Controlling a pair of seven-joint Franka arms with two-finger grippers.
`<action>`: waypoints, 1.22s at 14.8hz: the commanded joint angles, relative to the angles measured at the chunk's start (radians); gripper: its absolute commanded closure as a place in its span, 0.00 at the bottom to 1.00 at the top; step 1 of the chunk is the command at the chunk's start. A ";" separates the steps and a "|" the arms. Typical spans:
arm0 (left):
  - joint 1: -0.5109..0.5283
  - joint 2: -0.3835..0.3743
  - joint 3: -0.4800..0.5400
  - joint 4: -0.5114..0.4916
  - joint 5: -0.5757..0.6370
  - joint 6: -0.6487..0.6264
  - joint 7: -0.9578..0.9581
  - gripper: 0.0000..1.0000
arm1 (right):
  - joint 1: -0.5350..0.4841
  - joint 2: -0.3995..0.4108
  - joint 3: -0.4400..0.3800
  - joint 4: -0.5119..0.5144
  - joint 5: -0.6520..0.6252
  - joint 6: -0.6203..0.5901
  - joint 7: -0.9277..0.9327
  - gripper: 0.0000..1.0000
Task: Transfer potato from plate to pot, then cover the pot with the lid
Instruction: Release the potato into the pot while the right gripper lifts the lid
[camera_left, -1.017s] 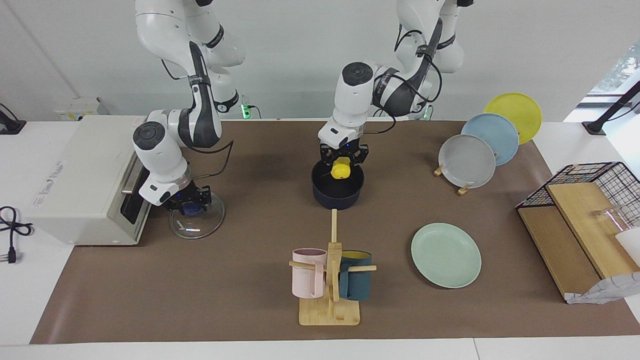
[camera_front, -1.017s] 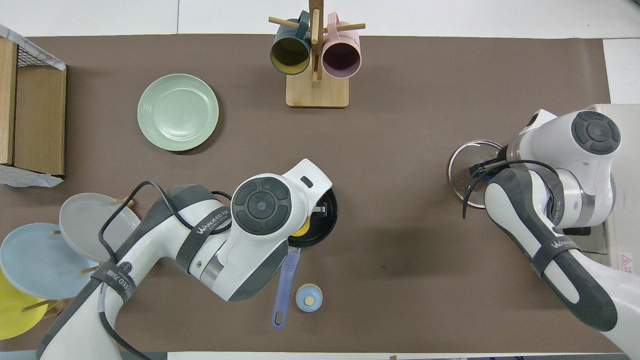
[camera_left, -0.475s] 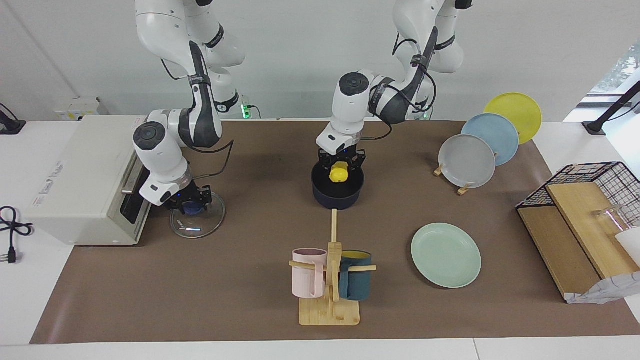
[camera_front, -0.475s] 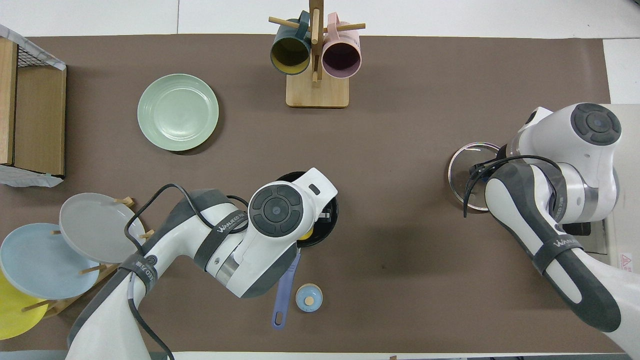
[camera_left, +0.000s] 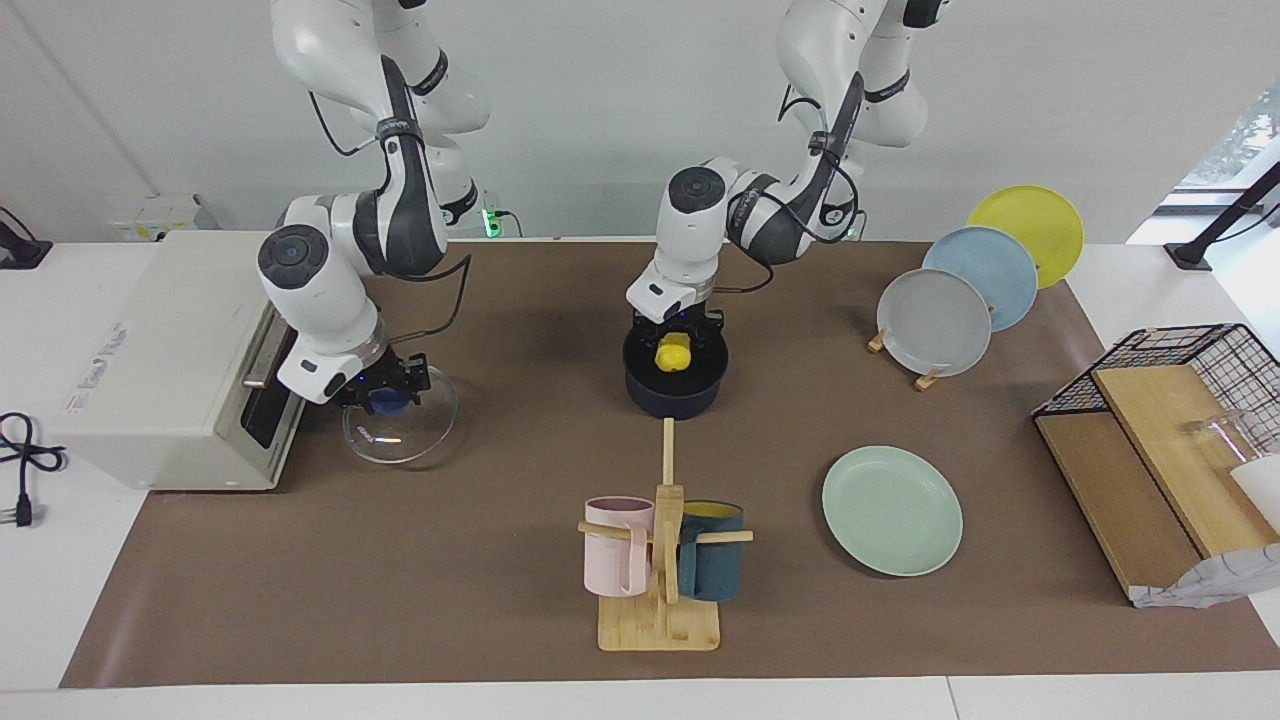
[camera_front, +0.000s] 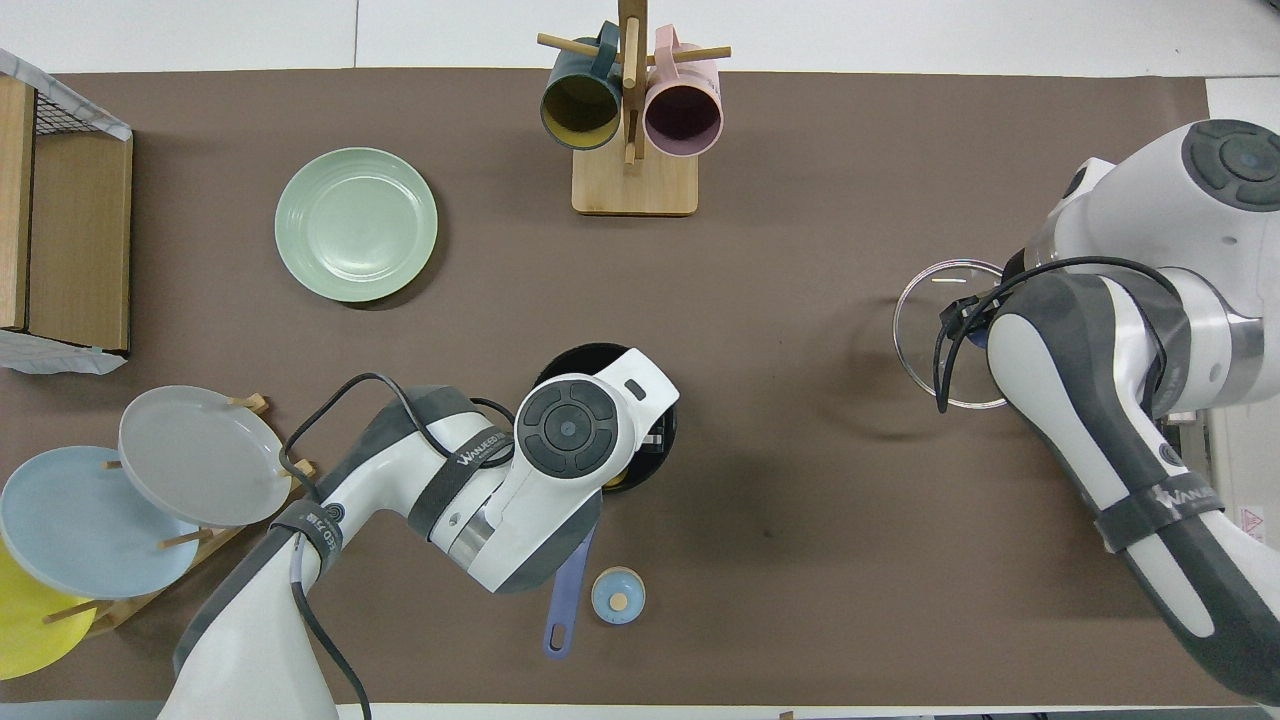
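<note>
The yellow potato (camera_left: 674, 355) sits low in the mouth of the dark navy pot (camera_left: 672, 397), with my left gripper (camera_left: 676, 345) shut on it from above. In the overhead view the left arm covers most of the pot (camera_front: 575, 355); its blue handle (camera_front: 566, 595) points toward the robots. My right gripper (camera_left: 385, 396) is shut on the blue knob of the glass lid (camera_left: 405, 437), which hangs just off the mat at the right arm's end. The mint-green plate (camera_left: 892, 510) lies bare, farther from the robots than the pot.
A wooden mug tree (camera_left: 660, 560) with a pink and a teal mug stands farther out than the pot. A white box (camera_left: 160, 350) sits beside the lid. Upright plates in a rack (camera_left: 960, 300), a wire basket (camera_left: 1170, 400) and a small blue dome (camera_front: 618, 596) are also here.
My left gripper has lowered the potato into the pot's mouth. My right gripper has lifted the lid off the mat and shifted it slightly toward the middle.
</note>
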 joint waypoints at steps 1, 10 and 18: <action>-0.029 0.006 0.020 -0.019 0.027 0.034 -0.034 1.00 | -0.006 -0.029 0.002 0.040 0.016 -0.088 -0.009 1.00; -0.029 0.006 0.019 -0.020 0.041 0.034 -0.017 0.49 | -0.023 -0.036 -0.008 0.284 0.014 -0.439 -0.007 1.00; -0.016 -0.040 0.020 0.021 0.041 -0.039 0.004 0.00 | -0.006 -0.042 0.004 0.278 0.016 -0.412 0.048 1.00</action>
